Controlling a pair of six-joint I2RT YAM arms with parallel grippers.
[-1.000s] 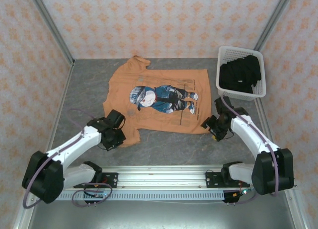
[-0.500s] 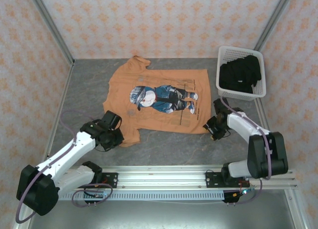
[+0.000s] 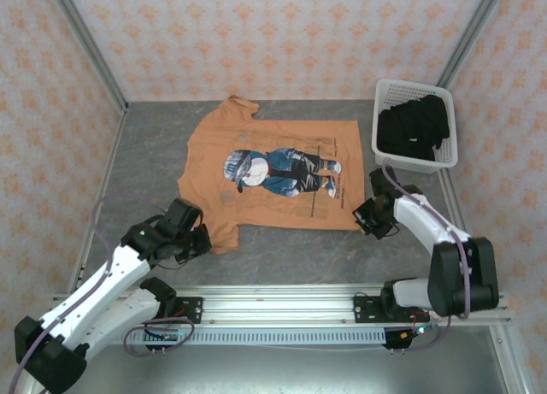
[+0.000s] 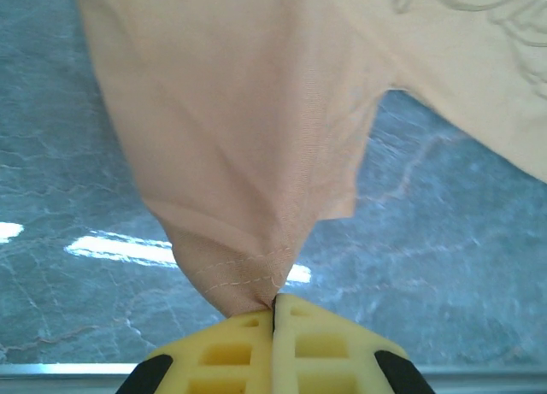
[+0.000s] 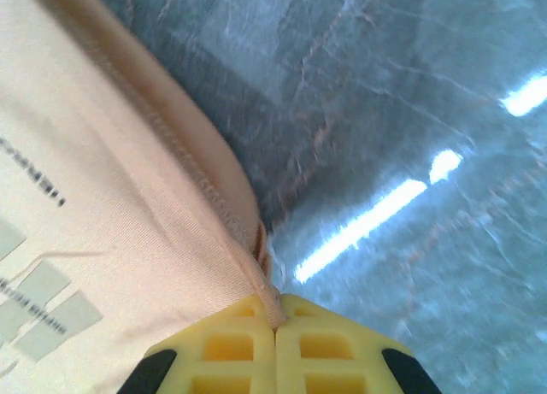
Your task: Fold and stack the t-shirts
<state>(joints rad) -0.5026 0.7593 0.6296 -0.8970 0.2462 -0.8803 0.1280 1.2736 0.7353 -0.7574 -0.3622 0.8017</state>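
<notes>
The orange-tan t-shirt (image 3: 273, 176) lies spread flat on the grey table, cartoon print up. My left gripper (image 3: 202, 238) is shut on the shirt's near-left sleeve hem (image 4: 244, 270), the cloth bunched between the yellow pads (image 4: 222, 343). My right gripper (image 3: 362, 215) is shut on the near-right bottom corner (image 5: 248, 266), its hem pinched between the yellow pads (image 5: 329, 338). The black t-shirts (image 3: 414, 127) lie piled in the basket.
The white lattice basket (image 3: 382, 143) stands at the back right, close to my right arm. Patterned walls and metal posts ring the table. A metal rail (image 3: 282, 308) runs along the near edge. Bare grey tabletop (image 3: 145, 155) lies left of the shirt.
My left arm has lifted, its gripper still on the sleeve. My right gripper has closed on the shirt's corner. The shirt has hardly moved.
</notes>
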